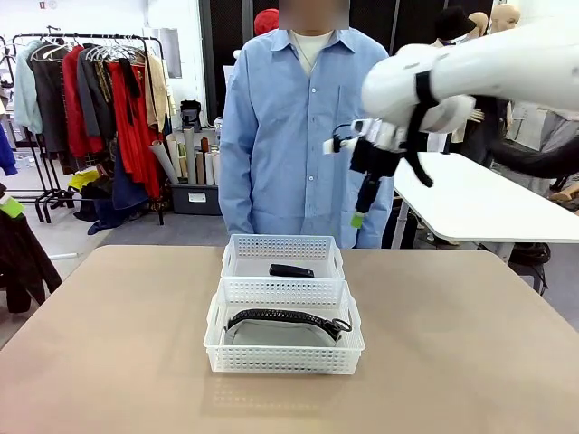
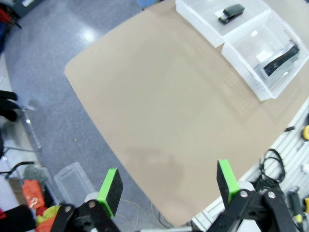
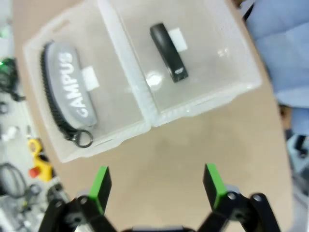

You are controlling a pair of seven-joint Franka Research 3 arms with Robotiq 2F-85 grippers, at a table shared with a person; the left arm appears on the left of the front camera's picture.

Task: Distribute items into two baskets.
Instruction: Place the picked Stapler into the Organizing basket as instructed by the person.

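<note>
At the middle of the tan table (image 1: 109, 344) two white lattice-walled baskets stand end to end, touching. Nearer the robot, the bigger basket (image 1: 284, 354) holds the pouch (image 1: 282, 327): soft light-grey fabric, long and rounded, with a black zipper running along one edge and ending in a small black ring. From above, the right wrist view shows white letters reading "CAMPUS" along its side, and the pouch lies lengthwise, taking up most of the basket's length. At 12 o'clock from it, on the person's side, the smaller basket (image 1: 283, 256) holds the stapler (image 1: 291, 270), a short, glossy black bar lying flat near the middle of the translucent floor, much shorter than the pouch.

High at 2 o'clock from the baskets, the right gripper (image 1: 364, 204) hangs in the air in front of the person's blue shirt (image 1: 280, 136), its green-padded fingers spread apart and holding nothing. In its own wrist view, the left gripper (image 2: 168, 183) is likewise spread wide and empty, above the bare table edge, well apart from the baskets.
</note>
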